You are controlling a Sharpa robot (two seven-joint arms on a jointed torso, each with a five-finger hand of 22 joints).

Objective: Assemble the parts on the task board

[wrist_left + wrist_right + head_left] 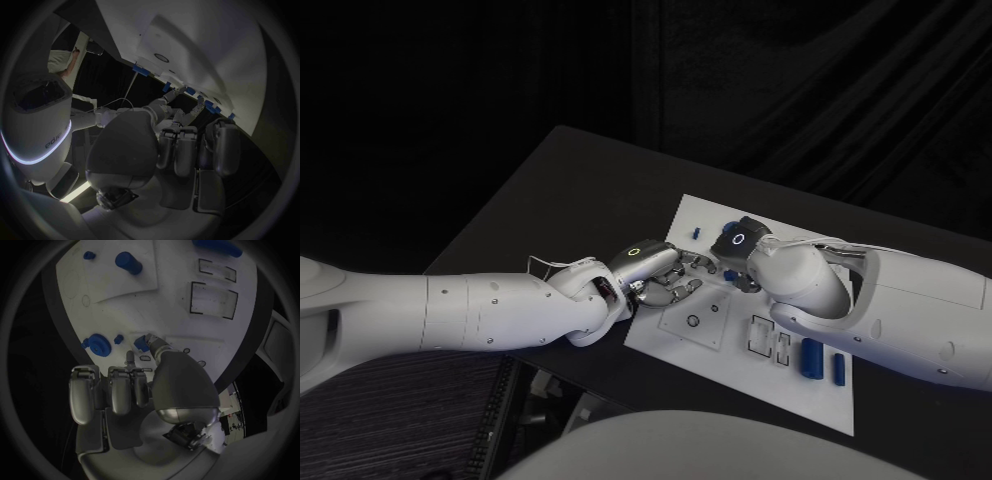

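So we've got the white task board (733, 340) sitting mid-desk (574, 190), and both hands meet over its far-left part. Our left hand (653, 270) reaches in with fingers spread toward the board; we can't tell if it's pinching anything. Our right hand (147, 390) hovers just above the board with fingers curled in, and a small blue part (142, 341) sits right at its thumb tip, but whether it's actually gripped, we can't say. Two blue cylinders (813, 358) lie at the board's near-right end, and a blue gear-like part (95, 343) sits beside the right hand.
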